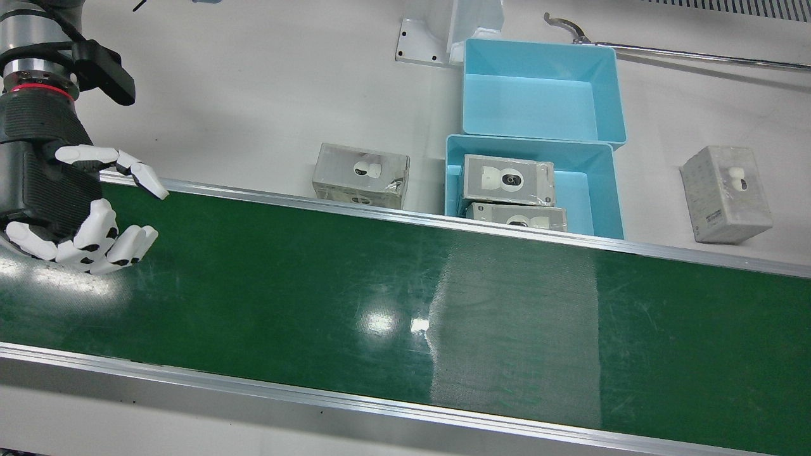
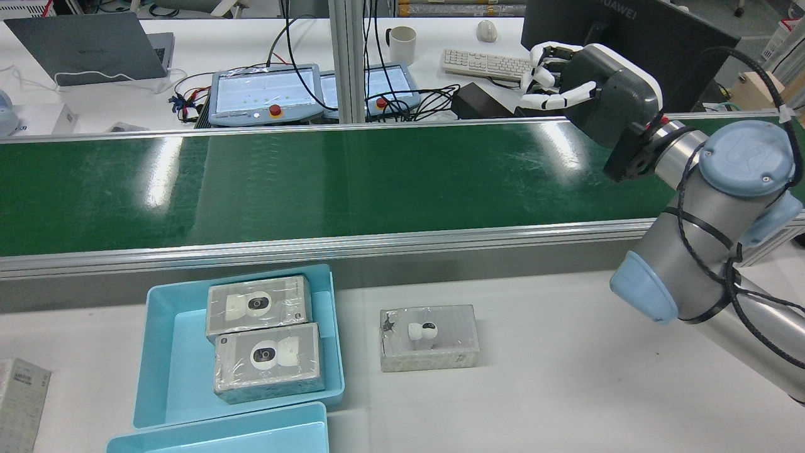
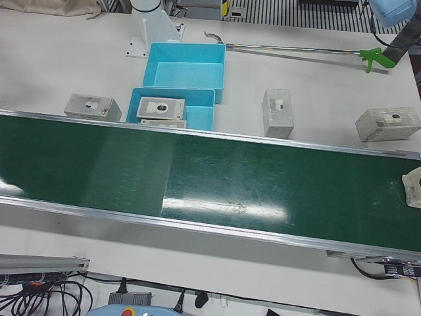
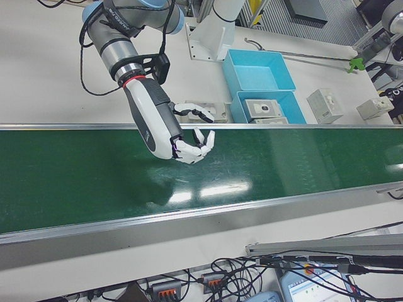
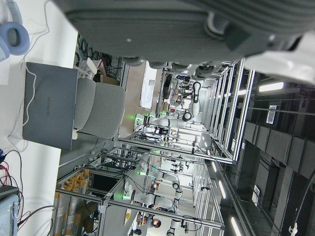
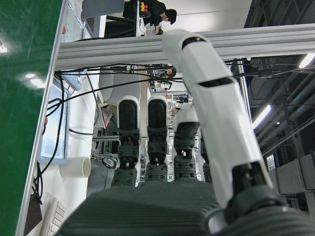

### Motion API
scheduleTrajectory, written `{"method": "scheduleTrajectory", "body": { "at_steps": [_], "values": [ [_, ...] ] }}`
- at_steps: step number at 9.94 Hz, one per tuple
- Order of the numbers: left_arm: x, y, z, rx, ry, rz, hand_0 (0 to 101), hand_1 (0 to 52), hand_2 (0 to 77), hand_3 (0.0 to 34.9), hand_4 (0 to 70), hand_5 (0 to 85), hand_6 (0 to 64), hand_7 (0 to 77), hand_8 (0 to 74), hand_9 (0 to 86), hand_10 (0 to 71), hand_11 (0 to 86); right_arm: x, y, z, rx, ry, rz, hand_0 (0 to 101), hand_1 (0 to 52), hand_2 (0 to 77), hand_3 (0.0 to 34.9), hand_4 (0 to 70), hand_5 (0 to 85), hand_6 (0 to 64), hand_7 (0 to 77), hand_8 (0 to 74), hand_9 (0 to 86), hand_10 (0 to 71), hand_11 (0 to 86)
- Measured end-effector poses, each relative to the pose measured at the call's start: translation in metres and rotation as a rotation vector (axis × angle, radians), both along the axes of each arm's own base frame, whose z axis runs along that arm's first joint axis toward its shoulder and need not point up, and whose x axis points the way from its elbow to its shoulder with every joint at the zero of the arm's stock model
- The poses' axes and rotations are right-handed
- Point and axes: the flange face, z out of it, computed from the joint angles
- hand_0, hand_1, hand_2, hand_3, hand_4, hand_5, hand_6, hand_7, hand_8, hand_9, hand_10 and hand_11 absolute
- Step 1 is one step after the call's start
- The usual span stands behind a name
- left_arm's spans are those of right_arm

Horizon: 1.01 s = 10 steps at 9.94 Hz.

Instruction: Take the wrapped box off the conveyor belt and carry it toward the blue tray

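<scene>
Over the green conveyor belt [image 1: 380, 297] I hold my right hand [image 1: 76, 209] up in the air. Its white fingers [image 1: 136, 171] are curled and it holds nothing. Under my hand the belt is bare and shiny.

Off to the side of my hand, past the belt's far rail, one wrapped box [image 1: 361, 175] lies flat on the white table [image 1: 253, 95]. It does not touch the belt. Just past that box sits the blue tray [image 1: 605, 183] with two more boxes [image 1: 509, 180] side by side in it. A second blue tray [image 1: 608, 88] sits right behind the first, farther from my hand. Another box [image 1: 727, 193] lies on the table well past both trays.

Far down the belt from my hand, in the left-front view, something pale [image 3: 413, 187] sits at the belt's end, cut off by the picture's edge. I cannot tell what it is.

My left hand [image 5: 197, 29] shows only in its own camera, as a dark palm. It is spread wide.
</scene>
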Motion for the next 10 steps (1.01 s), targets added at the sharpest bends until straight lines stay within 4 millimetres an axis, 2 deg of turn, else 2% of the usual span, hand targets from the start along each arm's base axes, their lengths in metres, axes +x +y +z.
{"method": "scheduleTrajectory", "body": {
  "at_steps": [1,2,3,4,5,6,7,8,9,10],
  "values": [
    [0.0,0.0,0.0,0.0,0.0,0.0,0,0.0,1.1,0.0,0.0,0.5,0.0,0.5,0.5,0.0,0.5,0.0,-0.005,-0.003,0.004,-0.008,-0.002,-0.015,56,24.5,29.5,0.0,44.2,54.5,55.1,67.1,47.5,55.1,44.7,53.5],
    [0.0,0.0,0.0,0.0,0.0,0.0,0,0.0,1.1,0.0,0.0,1.1,0.0,0.5,0.5,0.0,0.0,0.0,-0.014,-0.013,0.006,-0.003,-0.024,-0.05,53,18.5,19.1,3.8,15.8,27.3,31.6,40.4,18.0,25.6,13.1,26.2],
    [0.0,0.0,0.0,0.0,0.0,0.0,0,0.0,0.5,0.0,0.0,1.1,0.0,0.5,0.5,0.0,0.5,0.5,-0.016,-0.025,0.005,0.011,-0.049,-0.076,52,19.6,8.2,8.0,15.8,27.3,22.9,31.6,18.0,25.6,13.1,26.2],
    [0.0,0.0,0.0,0.0,0.0,0.0,0,0.0,0.5,0.0,0.0,1.1,0.0,0.5,0.5,0.0,0.5,0.0,-0.011,-0.033,0.001,0.027,-0.066,-0.083,52,19.6,8.2,8.0,4.9,17.5,22.9,31.6,4.4,16.4,0.0,15.8],
    [0.0,0.0,0.0,0.0,0.0,0.0,0,0.0,0.5,0.0,0.0,1.1,0.0,0.5,0.5,0.0,0.5,0.0,-0.002,-0.037,-0.002,0.04,-0.074,-0.077,52,19.6,16.4,16.7,9.3,14.2,0.5,14.7,0.0,1.6,0.0,1.6],
    [0.0,0.0,0.0,0.0,0.0,0.0,0,0.0,1.1,0.0,0.0,1.1,0.0,0.5,0.5,0.0,0.5,0.5,0.007,-0.039,-0.005,0.05,-0.08,-0.068,52,19.6,16.4,16.7,9.3,14.2,0.5,14.7,0.0,1.6,0.0,1.6],
    [0.0,0.0,0.0,0.0,0.0,0.0,0,0.0,1.1,0.0,0.0,1.1,0.0,0.5,0.5,0.0,0.5,0.5,0.015,-0.038,-0.009,0.062,-0.085,-0.061,52,20.2,16.4,17.5,9.3,14.2,6.0,19.6,0.0,1.6,0.0,1.6],
    [0.0,0.0,0.0,0.0,0.0,0.0,0,0.0,1.1,0.0,0.0,1.1,0.0,0.5,0.5,0.0,0.0,0.5,0.021,-0.033,-0.012,0.073,-0.087,-0.054,50,15.8,11.4,19.3,9.3,14.2,4.9,20.2,0.0,1.6,0.0,1.6],
    [0.0,0.0,0.0,0.0,0.0,0.0,0,0.0,0.5,0.0,0.0,1.1,0.0,0.5,0.5,0.0,0.0,0.5,0.026,-0.027,-0.011,0.084,-0.083,-0.047,50,12.5,3.3,19.0,10.4,14.2,4.9,20.2,0.0,2.2,0.0,1.6],
    [0.0,0.0,0.0,0.0,0.0,0.0,0,0.0,1.1,0.0,0.0,1.1,0.0,0.5,0.5,0.0,0.5,0.0,0.031,-0.019,-0.007,0.089,-0.073,-0.041,48,12.0,5.5,13.4,12.5,14.7,6.0,21.3,0.0,3.3,0.0,1.6]
  ]
}}
